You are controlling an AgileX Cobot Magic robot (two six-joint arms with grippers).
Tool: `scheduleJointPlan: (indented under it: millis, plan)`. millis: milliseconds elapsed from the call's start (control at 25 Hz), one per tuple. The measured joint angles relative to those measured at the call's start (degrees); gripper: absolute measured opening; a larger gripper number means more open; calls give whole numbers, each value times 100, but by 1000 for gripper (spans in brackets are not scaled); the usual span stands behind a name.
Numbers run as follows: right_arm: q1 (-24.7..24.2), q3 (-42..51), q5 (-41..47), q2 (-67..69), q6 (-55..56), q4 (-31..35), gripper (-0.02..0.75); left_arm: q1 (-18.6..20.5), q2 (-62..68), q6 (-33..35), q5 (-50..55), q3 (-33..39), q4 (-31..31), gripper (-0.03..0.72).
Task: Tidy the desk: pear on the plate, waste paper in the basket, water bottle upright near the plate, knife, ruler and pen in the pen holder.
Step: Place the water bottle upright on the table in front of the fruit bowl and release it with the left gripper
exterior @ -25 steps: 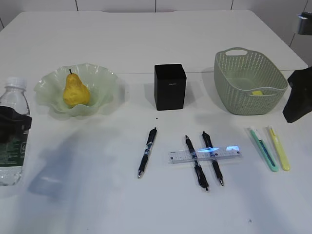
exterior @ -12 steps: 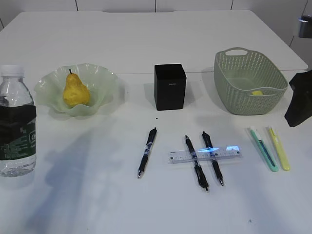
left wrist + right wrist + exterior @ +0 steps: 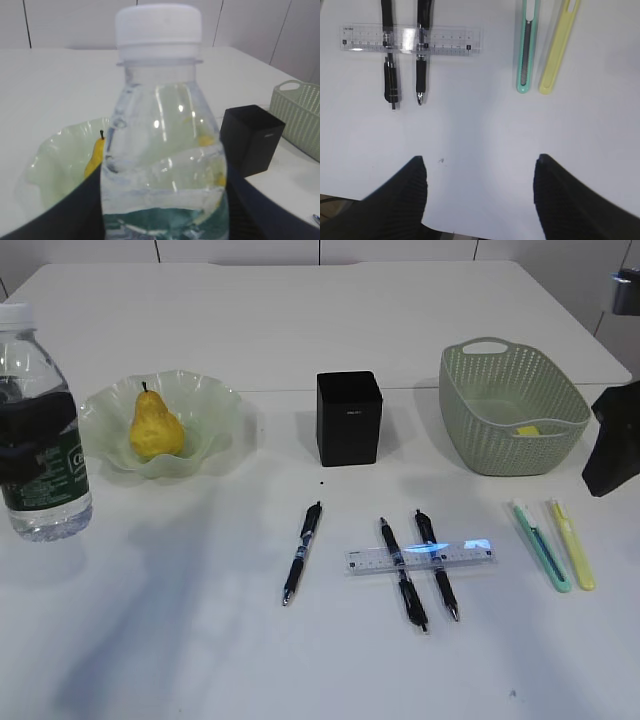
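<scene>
The water bottle (image 3: 40,420), clear with a white cap and dark green label, is held in the air just left of the plate (image 3: 215,415). My left gripper (image 3: 165,205) is shut on the bottle (image 3: 162,145), with dark fingers (image 3: 82,210) on either side of its body. The yellow pear (image 3: 155,427) lies on the ruffled green plate. The black pen holder (image 3: 349,418) stands mid-desk. The yellow waste paper (image 3: 528,430) lies in the green basket (image 3: 500,370). The clear ruler (image 3: 470,548) lies across two pens (image 3: 403,575); a third pen (image 3: 301,552) lies apart. My right gripper (image 3: 480,175) hangs open over bare desk.
A mint green knife (image 3: 541,545) and a yellow knife (image 3: 572,543) lie side by side, right of the ruler and in front of the basket. The right arm's dark body (image 3: 612,440) sits at the right edge. The white desk's far edge runs behind the basket.
The bottle, held by my left gripper, has risen higher above the desk. The right arm has barely shifted.
</scene>
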Motion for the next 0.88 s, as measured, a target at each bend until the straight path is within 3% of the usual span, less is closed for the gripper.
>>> scheduleJointPlan:
  millis: [360,520,880]
  plan:
    - [0,0,-94,0,0,0,496,0,1141,73,-2027,0,512,388]
    - [0,0,-95,0,0,0,496,0,1724,73,-2037,-104,759,388]
    - [0,0,-106,0,0,0,496,0,2725,73,-2097,-986,1966,388]
